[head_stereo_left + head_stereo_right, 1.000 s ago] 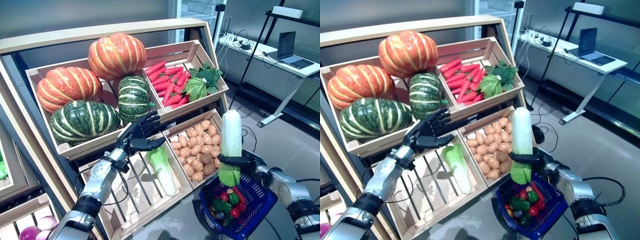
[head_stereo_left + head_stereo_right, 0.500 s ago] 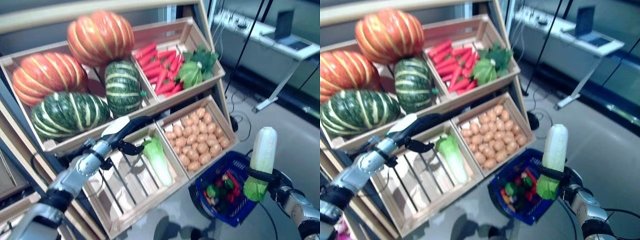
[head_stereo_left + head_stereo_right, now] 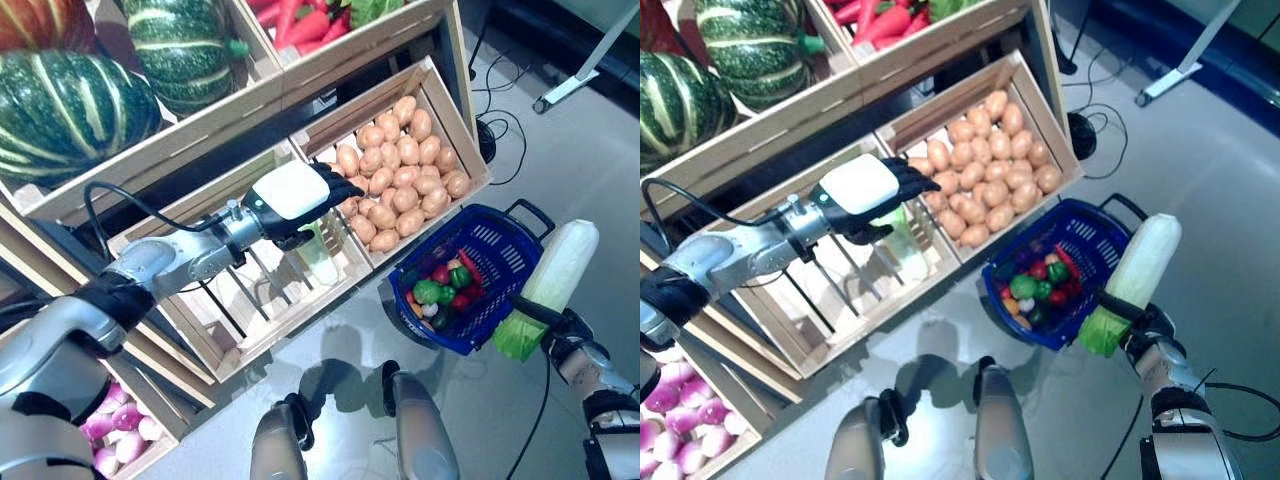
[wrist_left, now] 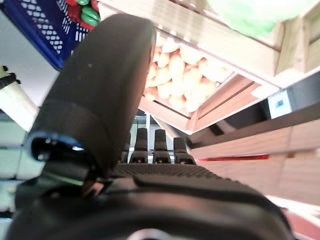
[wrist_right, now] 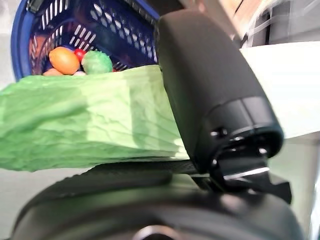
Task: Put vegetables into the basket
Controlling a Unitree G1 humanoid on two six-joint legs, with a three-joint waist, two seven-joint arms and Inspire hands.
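Right hand (image 3: 568, 330): was curled round a cabbage (image 3: 552, 280), gripping it near the green leafy end, white end pointing up and away. Wrist view showed the thumb pressed over the leaves.
Cabbage: was in the air just beside the basket (image 3: 497, 238), off its right edge, not inside it.
Basket: blue plastic, sat on the floor in front of the potato crate (image 3: 452, 110), already had a bunch of small red and green veg (image 3: 440, 288) in it.
Left hand (image 3: 300, 200): hovered palm down over the slatted crate (image 3: 285, 300), fingers pretty much straight and relaxed, holding nothing.
Second cabbage (image 3: 318, 258): lay in the slatted crate, mostly hidden under the left hand.
Potatoes (image 3: 400, 170): filled the crate next door.
Upper shelf: striped green pumpkins (image 3: 75, 100) plus some carrots (image 3: 300, 15) at the top edge.
Lower left: a bin of purple onions (image 3: 110, 430).
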